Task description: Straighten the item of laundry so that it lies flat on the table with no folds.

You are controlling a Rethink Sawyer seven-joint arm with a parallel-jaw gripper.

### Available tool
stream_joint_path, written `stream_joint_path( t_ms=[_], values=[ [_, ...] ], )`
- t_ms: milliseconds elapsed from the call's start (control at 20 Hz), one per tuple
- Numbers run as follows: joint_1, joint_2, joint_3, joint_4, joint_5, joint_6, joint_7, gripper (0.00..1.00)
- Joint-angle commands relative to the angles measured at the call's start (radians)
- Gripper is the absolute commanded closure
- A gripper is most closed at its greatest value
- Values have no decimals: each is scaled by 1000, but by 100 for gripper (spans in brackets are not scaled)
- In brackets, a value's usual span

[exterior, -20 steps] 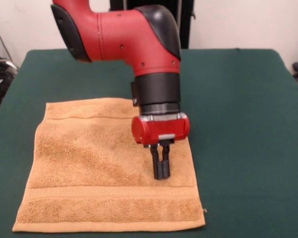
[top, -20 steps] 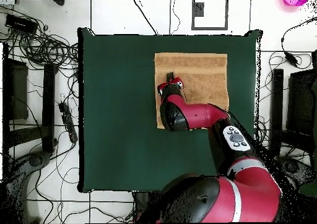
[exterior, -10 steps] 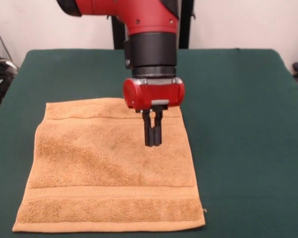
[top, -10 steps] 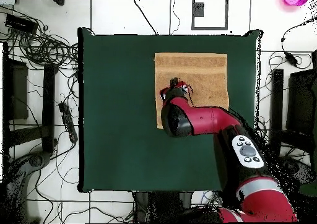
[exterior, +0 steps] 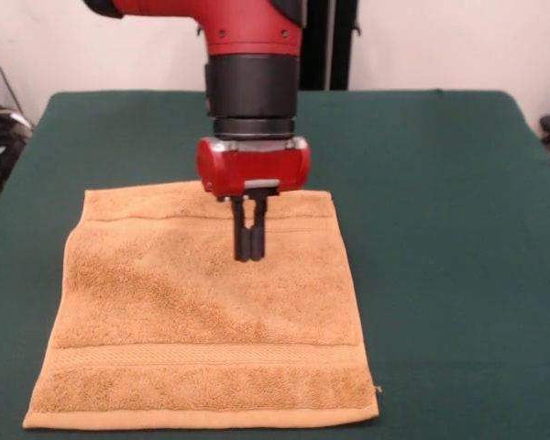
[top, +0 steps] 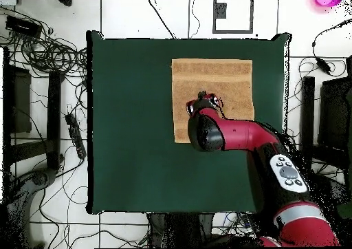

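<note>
Below the pincer [exterior: 248, 253] lies the towel [exterior: 202, 312], spread flat on the table [exterior: 440, 229] with no fold showing. Its two black fingers [exterior: 241, 240] point down at a slant, pressed together and holding nothing, tips just over the cloth's middle. One woven band runs well behind the tips, the other closer in front, near the front hem. Green felt surrounds the towel on all sides.

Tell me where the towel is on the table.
Front view: the towel lies flat at the table's near left, under the claw. Overhead, it sits by the top edge, right of centre.
</note>
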Motion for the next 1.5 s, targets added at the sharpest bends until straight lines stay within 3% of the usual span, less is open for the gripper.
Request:
stream_joint_path(
  t_ms=[50,300,1100,1500],
  values=[
    [-24,105,88,69,90,271,118,100],
    [-23,93,97,72,137,385,109,100],
    [-18,76,123,99,139,382,117,100],
    [-50,86,175,135,148,474,58,100]
  ],
)
